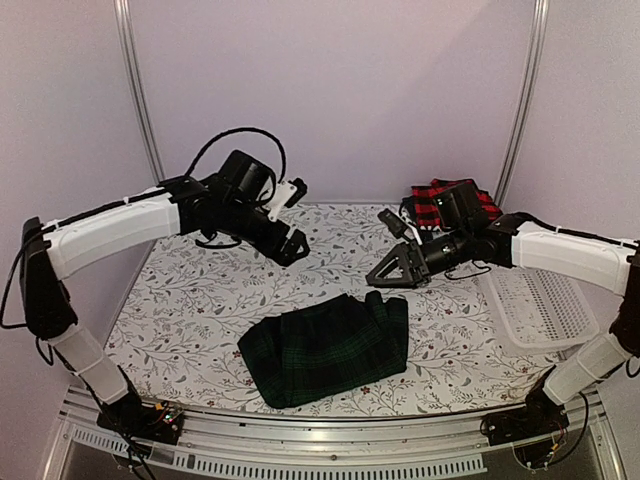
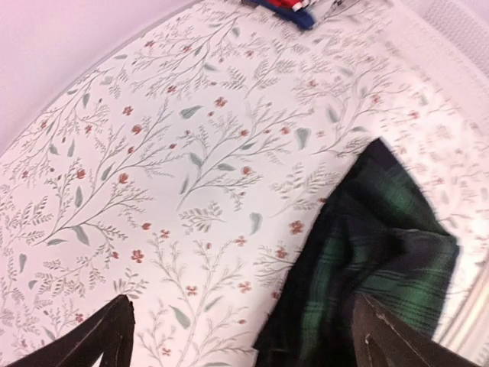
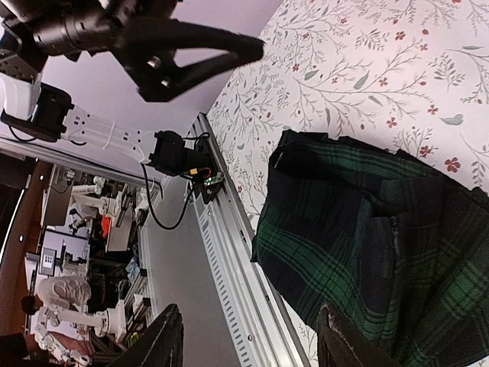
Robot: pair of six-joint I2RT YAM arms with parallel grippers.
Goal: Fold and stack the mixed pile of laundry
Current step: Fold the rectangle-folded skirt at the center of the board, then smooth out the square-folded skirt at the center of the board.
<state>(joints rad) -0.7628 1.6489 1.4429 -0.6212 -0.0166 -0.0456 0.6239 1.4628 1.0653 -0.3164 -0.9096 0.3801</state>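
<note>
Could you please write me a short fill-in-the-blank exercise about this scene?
The green plaid garment lies folded on the ___ tablecloth.
The red checked shirt sits in the far ___ corner.
The left gripper and right gripper are both ___.
Missing words: floral; right; open.

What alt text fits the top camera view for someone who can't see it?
A dark green plaid garment lies folded near the front of a floral tablecloth. Just beyond it hover the left pincer and right pincer, both open and empty. A red checked shirt sits at the far right, a white basket at the right edge.
</note>
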